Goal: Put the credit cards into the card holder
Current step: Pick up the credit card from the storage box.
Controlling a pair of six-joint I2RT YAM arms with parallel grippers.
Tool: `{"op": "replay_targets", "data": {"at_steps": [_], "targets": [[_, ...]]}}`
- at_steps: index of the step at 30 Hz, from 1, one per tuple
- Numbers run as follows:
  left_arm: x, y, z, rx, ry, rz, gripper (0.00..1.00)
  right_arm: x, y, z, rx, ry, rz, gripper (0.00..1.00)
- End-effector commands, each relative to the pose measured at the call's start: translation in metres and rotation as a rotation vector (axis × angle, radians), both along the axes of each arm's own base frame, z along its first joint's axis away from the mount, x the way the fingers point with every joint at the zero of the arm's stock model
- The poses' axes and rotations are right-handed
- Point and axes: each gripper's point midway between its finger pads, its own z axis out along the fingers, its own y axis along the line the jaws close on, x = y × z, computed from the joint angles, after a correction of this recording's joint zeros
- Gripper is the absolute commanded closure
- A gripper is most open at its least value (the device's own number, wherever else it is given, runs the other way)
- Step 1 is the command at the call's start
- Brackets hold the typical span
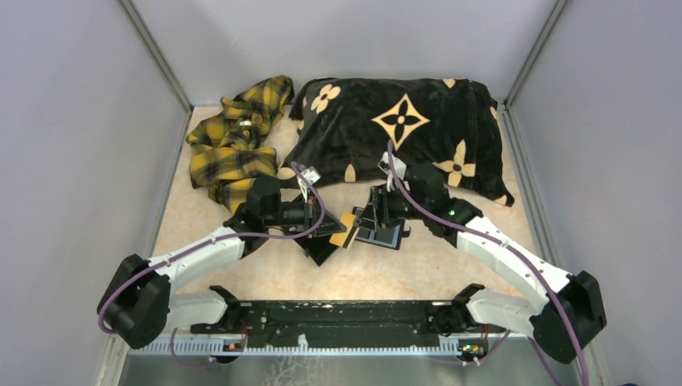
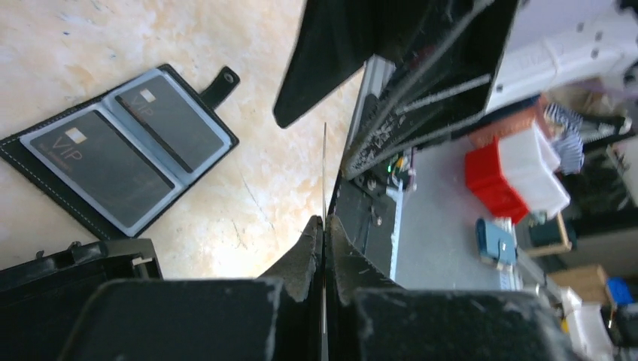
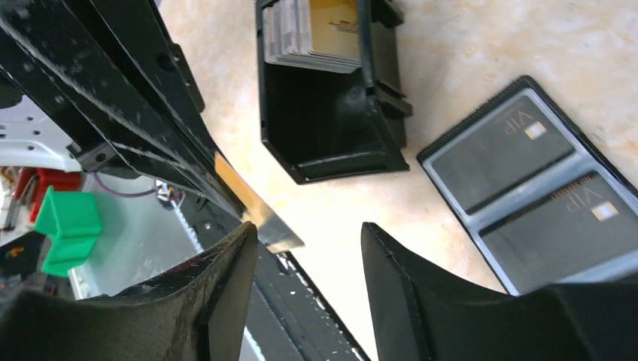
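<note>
Tan card [image 1: 347,227] sits edge-on in the left end effector [image 2: 324,222], jaws pinched tight on it, held above the table [image 2: 248,90] btw both arms. Right end effector [image 3: 308,241] stands wide, gripping nothing; card's corner is just beside one finger, can't tell if touching. Card holder [image 2: 113,162] lies open flat on the table, near, both visible sleeves w/ VIP cards [image 2: 98,169]. Black tray [image 3: 331,128] w/ more cards [image 3: 308,34] beside it. Prob. step: right closes on card, left lets go. Do it well: clear left side after handover, tilt card shallow, lead w/ short edge into a free sleeve mouth, pin holder w/ left so it won't slide.
</note>
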Motion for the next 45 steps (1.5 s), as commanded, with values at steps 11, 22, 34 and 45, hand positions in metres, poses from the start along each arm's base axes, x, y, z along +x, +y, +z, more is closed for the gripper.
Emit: {"op": "replay_targets", "data": {"at_steps": [11,22,34,45], "targets": [[0.025,-0.010,0.012,-0.220,0.182,0.171,1.00,0.008,-0.012,0.008,0.214,-0.108,-0.191,0.46],[0.026,-0.017,0.008,-0.258,0.233,0.176,1.00,0.008,-0.004,0.011,0.313,-0.091,-0.190,0.53],[0.026,-0.023,0.008,-0.286,0.263,0.156,1.00,0.005,0.008,0.015,0.422,-0.051,-0.154,0.85],[0.049,-0.023,-0.023,-0.164,0.345,0.293,0.36,0.008,-0.014,0.020,0.336,-0.071,-0.266,1.00]]}}
